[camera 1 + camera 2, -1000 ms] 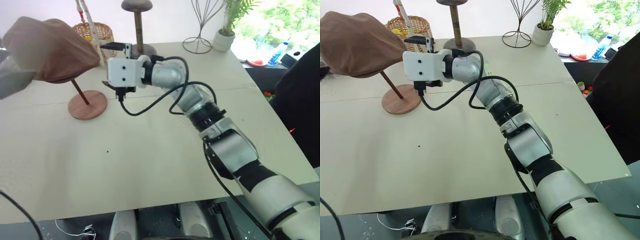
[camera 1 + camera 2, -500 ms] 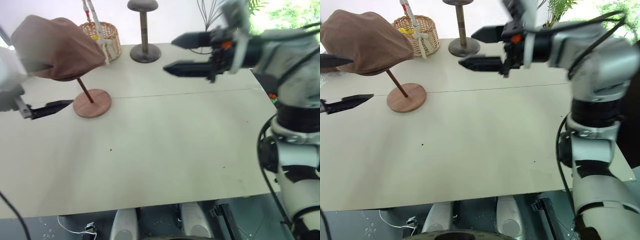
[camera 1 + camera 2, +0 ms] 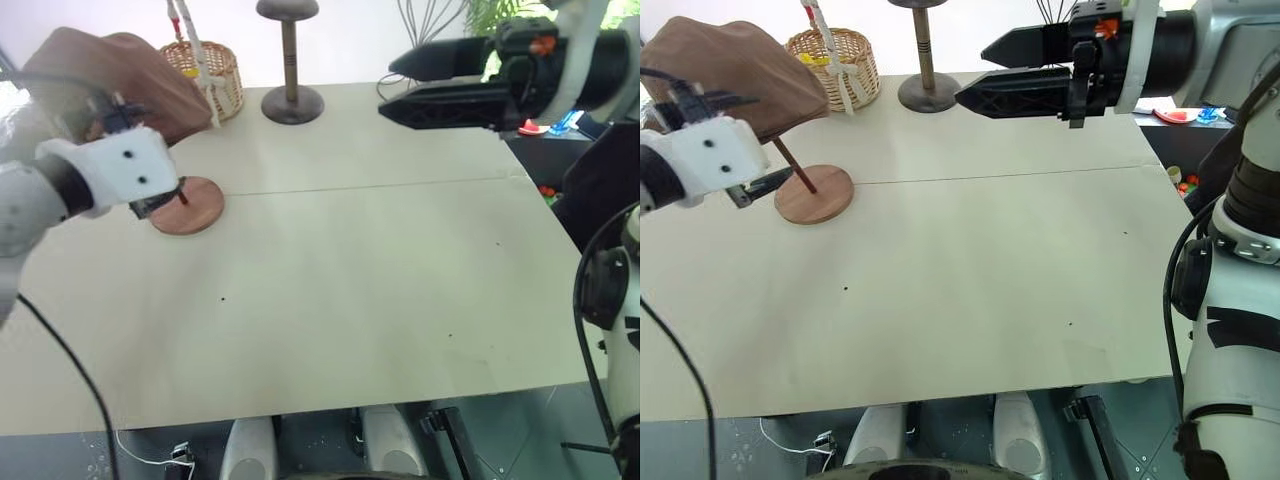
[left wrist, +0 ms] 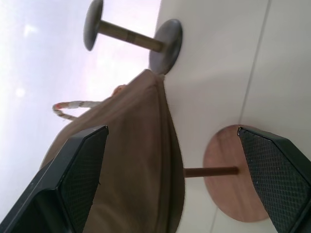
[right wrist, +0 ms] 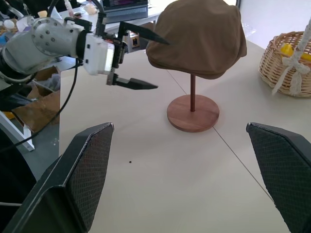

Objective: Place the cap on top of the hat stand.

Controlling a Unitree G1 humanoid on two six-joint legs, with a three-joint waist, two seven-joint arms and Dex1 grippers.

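The brown cap rests on the hat stand, covering its disc top. The slanted rod runs down to the round reddish-brown base at the table's left. My left gripper is open beside the stand. One finger is level with the cap's lower edge and the other finger is lower, beside the rod; I cannot tell whether either touches. In the left wrist view the cap and base lie between its fingers. My right gripper hangs open and empty, high over the table's back, pointing left.
A wicker basket and a dark upright stand are behind the hat stand. A wire stand is at the back right. The pale table spreads across the middle and front. Boxes and clutter lie beyond its left edge.
My right gripper has drawn away from the cap, up and to the right, and rolled. My left gripper has come in toward the stand and rolled. The cap stays on the stand.
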